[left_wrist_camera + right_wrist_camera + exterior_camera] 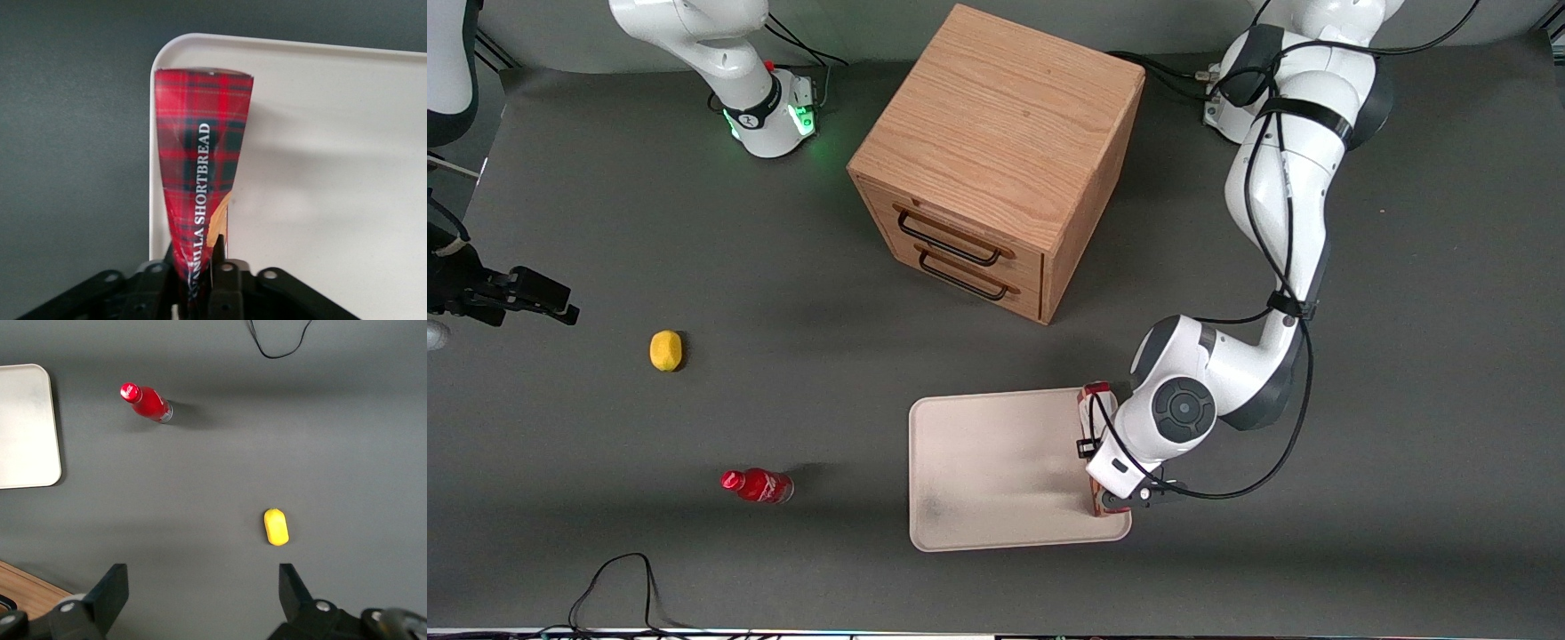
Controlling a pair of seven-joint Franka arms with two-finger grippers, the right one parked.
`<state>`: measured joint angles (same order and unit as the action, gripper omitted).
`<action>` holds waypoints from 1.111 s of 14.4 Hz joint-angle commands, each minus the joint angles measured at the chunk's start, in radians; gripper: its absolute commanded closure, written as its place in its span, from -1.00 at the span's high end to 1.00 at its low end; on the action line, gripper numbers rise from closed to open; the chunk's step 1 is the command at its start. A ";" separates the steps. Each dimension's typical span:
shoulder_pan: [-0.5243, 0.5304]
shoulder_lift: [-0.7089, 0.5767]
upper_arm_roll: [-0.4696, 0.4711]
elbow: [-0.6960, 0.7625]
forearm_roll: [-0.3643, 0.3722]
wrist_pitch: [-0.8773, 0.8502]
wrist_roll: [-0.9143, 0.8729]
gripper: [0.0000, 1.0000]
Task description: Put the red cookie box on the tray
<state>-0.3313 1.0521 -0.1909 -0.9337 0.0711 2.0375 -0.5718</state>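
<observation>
The red cookie box (200,147) is a long narrow red tartan carton printed "VANILLA SHORTBREAD". My left gripper (200,270) is shut on it, one black finger (219,257) pressed against each side. The box runs along the edge of the cream-white tray (320,133), at the tray's end toward the working arm. In the front view only the two ends of the box (1096,396) show from under the gripper (1104,462), over the tray (987,462). I cannot tell whether the box touches the tray.
A wooden two-drawer cabinet (996,160) stands farther from the front camera than the tray. A small red bottle (758,486) and a yellow lemon (665,350) lie toward the parked arm's end. A black cable (618,578) loops at the near table edge.
</observation>
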 commanded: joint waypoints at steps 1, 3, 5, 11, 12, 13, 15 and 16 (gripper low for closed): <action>-0.005 -0.001 0.010 0.012 0.012 -0.014 -0.003 1.00; 0.001 -0.030 0.010 0.012 0.010 -0.066 -0.002 1.00; 0.030 -0.072 0.007 -0.011 0.012 -0.102 0.030 1.00; 0.116 -0.563 0.011 -0.529 0.009 -0.160 0.098 1.00; 0.124 -0.648 0.011 -0.613 0.009 -0.161 0.118 1.00; 0.127 -0.734 0.013 -0.704 0.007 -0.161 0.156 1.00; 0.178 -0.896 0.014 -0.862 0.006 -0.163 0.246 1.00; 0.199 -0.962 0.014 -0.919 0.006 -0.174 0.292 1.00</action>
<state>-0.1807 0.3073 -0.1792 -1.6007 0.0737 1.8392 -0.3734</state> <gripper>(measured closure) 0.000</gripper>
